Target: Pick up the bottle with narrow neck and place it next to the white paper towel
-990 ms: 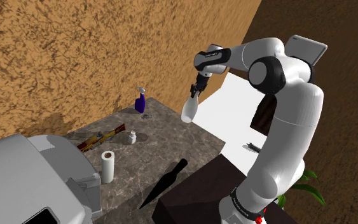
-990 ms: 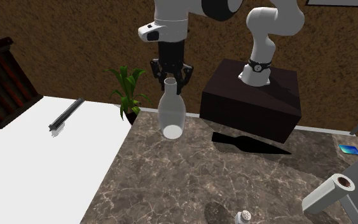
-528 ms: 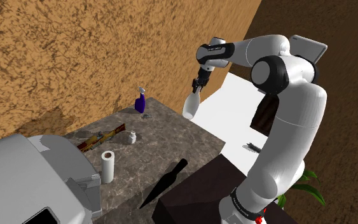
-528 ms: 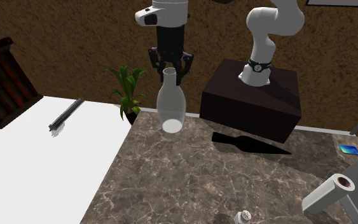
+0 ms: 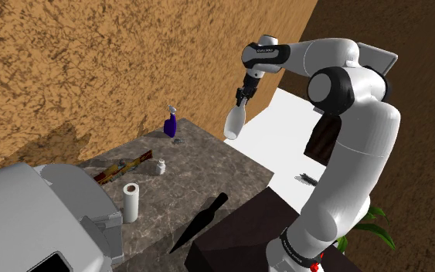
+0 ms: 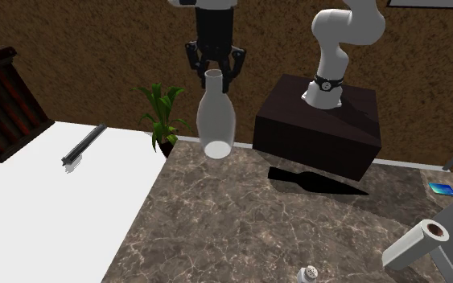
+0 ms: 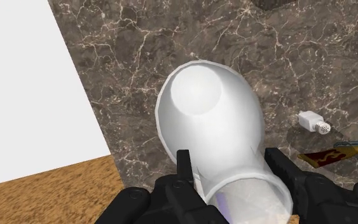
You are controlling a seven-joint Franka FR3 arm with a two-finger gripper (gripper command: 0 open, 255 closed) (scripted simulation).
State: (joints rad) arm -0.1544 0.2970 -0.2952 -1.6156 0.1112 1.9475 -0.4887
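Bottle (image 5: 235,124) hangs in the air, white with a narrow neck, the black fingers (image 7: 184,167) clamped on that neck from either side. It tilts, base down toward the counter (image 5: 196,181), above the dark veined top near the edge where it meets a white surface (image 5: 285,135). The paper towel (image 5: 130,201) stands upright well apart from it, toward the counter's other end, near a grey appliance (image 5: 30,216). Between the two sit a small shaker (image 5: 161,167) and a flat red-and-yellow thing (image 5: 119,168). A purple sprayer (image 5: 171,124) stands by the brown wall (image 5: 69,62). From the second exterior view a potted plant (image 6: 162,112) shows behind the bottle, the dark stand (image 6: 317,137) is off to its side, and a thin dark bar (image 6: 84,146) lies on the white surface.
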